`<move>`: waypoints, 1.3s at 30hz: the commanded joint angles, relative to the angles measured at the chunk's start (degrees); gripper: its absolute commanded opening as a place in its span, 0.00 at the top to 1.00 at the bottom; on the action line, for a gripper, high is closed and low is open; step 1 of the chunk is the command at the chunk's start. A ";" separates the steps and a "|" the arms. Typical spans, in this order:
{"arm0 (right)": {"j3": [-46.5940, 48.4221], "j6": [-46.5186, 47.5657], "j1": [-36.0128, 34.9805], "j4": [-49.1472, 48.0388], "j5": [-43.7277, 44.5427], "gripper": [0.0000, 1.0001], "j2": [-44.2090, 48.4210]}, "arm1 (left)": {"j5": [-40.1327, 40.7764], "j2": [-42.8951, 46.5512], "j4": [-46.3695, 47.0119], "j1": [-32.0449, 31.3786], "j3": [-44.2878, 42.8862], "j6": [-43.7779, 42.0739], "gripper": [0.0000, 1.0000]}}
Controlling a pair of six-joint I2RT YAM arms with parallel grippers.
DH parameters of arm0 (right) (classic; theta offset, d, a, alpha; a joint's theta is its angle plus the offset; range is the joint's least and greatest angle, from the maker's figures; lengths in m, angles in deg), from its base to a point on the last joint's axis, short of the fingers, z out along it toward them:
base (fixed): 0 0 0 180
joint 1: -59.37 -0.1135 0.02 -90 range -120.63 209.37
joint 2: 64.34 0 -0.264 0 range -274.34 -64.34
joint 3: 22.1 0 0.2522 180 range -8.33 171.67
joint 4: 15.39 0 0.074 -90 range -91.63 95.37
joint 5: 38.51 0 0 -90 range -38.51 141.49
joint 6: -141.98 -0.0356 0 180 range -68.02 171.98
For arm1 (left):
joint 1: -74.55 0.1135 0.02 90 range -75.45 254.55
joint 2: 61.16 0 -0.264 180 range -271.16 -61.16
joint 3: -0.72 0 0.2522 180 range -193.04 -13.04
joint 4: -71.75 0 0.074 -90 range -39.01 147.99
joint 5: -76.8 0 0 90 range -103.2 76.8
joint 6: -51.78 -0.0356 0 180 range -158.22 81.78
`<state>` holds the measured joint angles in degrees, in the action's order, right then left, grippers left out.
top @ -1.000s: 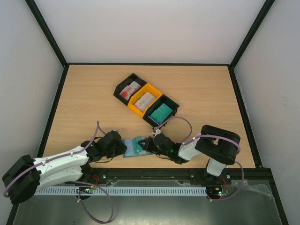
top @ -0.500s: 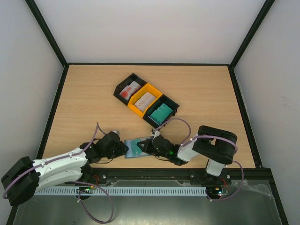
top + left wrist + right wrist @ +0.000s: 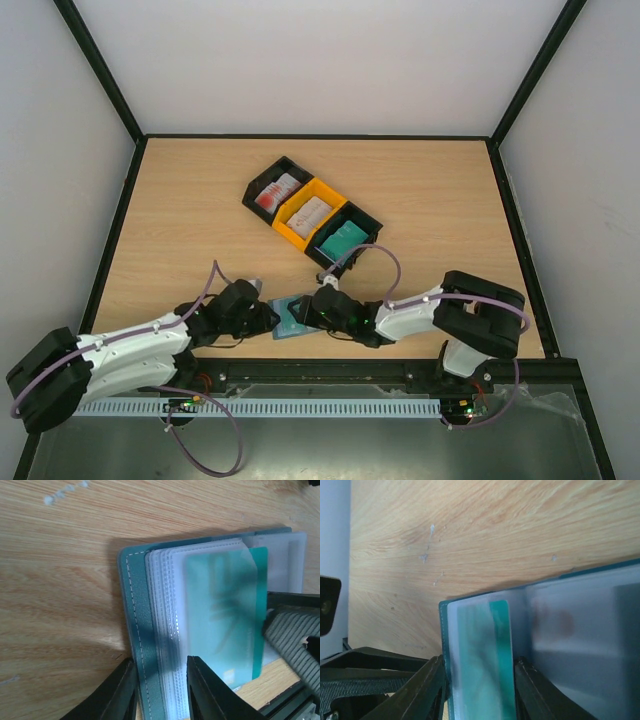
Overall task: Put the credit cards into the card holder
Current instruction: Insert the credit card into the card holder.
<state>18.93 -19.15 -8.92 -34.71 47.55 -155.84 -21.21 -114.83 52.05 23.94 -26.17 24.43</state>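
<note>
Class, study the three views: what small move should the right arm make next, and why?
Probably nudge the green card deeper into its clear sleeve. A bare green strip sticks out of the sleeve, so it looks only partly seated. The right fingers stand open either side of it, and the left fingers stand part open over the cover edge of the card holder.

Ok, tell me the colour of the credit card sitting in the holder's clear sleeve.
Green-teal credit card, clearest in the left wrist view.

On the counter (image 3: 200,220), a black bin (image 3: 264,173), yellow bin (image 3: 291,236) and second black bin (image 3: 366,215) touch, lined ten to four o'clock.
</note>
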 commanded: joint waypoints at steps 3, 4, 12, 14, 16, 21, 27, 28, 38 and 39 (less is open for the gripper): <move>8.02 3.46 -3.33 12.97 3.66 0.65 -2.90 | -2.37 -2.44 1.83 -0.38 -1.12 -2.80 0.71; 8.66 3.72 -3.54 13.54 3.60 0.66 -3.30 | -2.36 -2.40 1.98 -0.39 -1.04 -2.66 0.71; 12.13 7.90 -3.80 24.22 9.55 0.58 0.61 | -0.39 -0.29 -1.01 -0.41 -1.38 -2.25 0.72; 13.56 9.53 -3.73 28.10 11.33 0.53 2.75 | 0.63 0.89 -2.66 -0.40 -2.60 -2.36 0.71; 15.35 11.65 -3.38 32.23 12.75 0.49 5.46 | 2.23 1.91 -5.03 -0.32 -4.40 -2.86 0.68; 18.78 18.42 0.99 38.31 11.40 0.45 12.67 | 6.79 2.95 -10.50 0.40 -10.19 -5.06 0.51; 25.04 24.78 8.11 43.63 4.86 0.44 9.83 | 8.11 1.23 -13.26 6.03 -15.51 -8.12 0.40; 25.81 25.07 8.83 43.83 4.05 0.44 8.47 | 7.51 0.74 -13.23 7.76 -15.96 -8.76 0.40; 24.39 23.23 15.04 40.58 1.81 0.44 1.55 | -0.02 -5.19 -12.09 20.96 -19.11 -15.32 0.32; 23.82 23.23 15.79 40.48 1.68 0.44 1.48 | -0.46 -5.78 -12.04 21.77 -19.48 -15.81 0.32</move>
<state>44.33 3.78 4.13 5.15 49.36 -154.12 -18.59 -118.70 41.43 42.89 -42.61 12.37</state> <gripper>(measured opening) 0.558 0.673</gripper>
